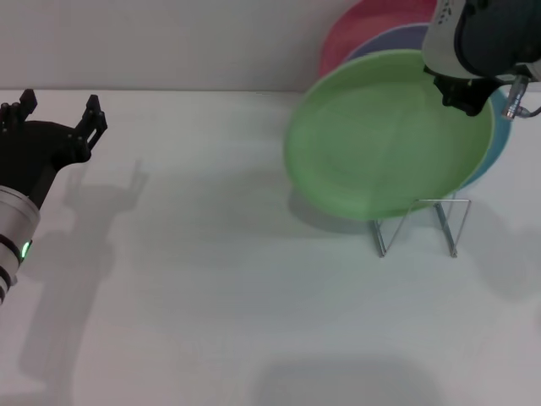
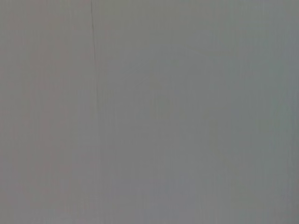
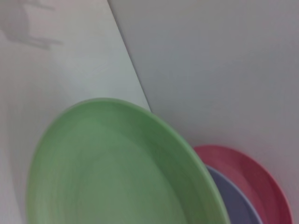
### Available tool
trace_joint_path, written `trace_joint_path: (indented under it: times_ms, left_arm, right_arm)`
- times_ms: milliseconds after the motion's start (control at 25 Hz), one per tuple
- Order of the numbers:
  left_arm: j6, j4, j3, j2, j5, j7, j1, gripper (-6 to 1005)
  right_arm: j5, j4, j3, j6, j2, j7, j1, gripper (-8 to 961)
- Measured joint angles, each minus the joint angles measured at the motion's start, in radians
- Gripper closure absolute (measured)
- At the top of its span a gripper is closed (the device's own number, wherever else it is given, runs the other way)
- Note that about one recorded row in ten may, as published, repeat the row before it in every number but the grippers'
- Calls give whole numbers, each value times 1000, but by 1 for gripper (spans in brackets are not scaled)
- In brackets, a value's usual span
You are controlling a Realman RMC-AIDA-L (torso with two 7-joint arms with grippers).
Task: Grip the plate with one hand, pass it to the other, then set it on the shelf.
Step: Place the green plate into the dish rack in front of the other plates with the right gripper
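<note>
The right black pincer (image 1: 467, 95) clamps the upper rim of the round light green plastic plate (image 1: 385, 135), tilted over the silver wire shelf (image 1: 423, 224). The left pincer (image 1: 55, 118) hangs spread wide above the white tabletop (image 1: 211, 296). No writing shows.

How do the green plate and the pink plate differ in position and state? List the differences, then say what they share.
The green plate is frontmost, its whole face showing; the pink plate is rearmost, mostly hidden behind other plates. The right gripper is at the green plate's upper rim; nothing touches the pink plate. The green plate sits above the front wire loops of the shelf; the pink plate's base is hidden. Both are round, rimmed and tilted.
</note>
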Motion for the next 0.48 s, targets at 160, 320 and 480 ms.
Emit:
trace_joint_path:
  times_ms: [160,320,480]
  left_arm:
    - [-2,1,1,0,0,0,-6,178]
    - [-6,4,1,0,0,0,-13,178]
    - [-7,6,1,0,0,0,-15,178]
  right_arm:
    - [0,1,9,0,-1,-15,-8,899]
    - [0,3,19,0,-1,-35,-16,900]
    - [0,3,34,1,-1,-47,-24,901]
